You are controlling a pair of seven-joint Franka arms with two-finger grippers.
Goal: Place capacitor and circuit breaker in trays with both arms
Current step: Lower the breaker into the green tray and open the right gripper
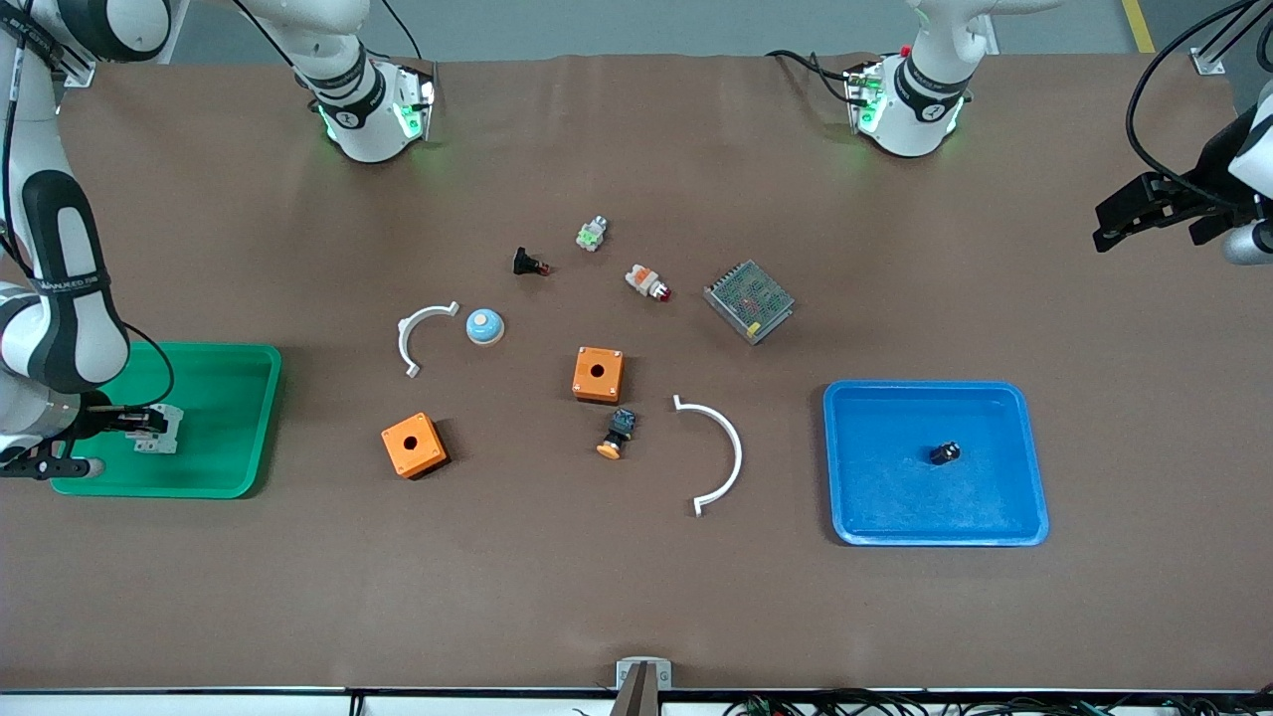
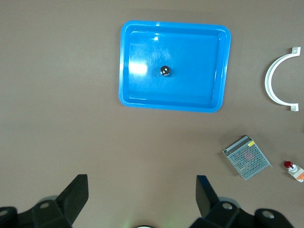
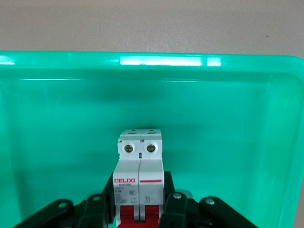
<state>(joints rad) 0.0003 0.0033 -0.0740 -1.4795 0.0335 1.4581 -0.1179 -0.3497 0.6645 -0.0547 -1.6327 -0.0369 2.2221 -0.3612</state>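
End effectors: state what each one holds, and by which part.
Right end effector is releasing the circuit breaker, jaws at its sides near the red toggle end, in the green tray. Left end effector holds nothing.

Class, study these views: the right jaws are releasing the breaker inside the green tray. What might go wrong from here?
1. The right gripper is releasing the breaker in the green tray; opening may tip it if it isn't seated.
2. Lifting away may drag it along.
3. The capacitor, loose in the blue tray, may roll if bumped.
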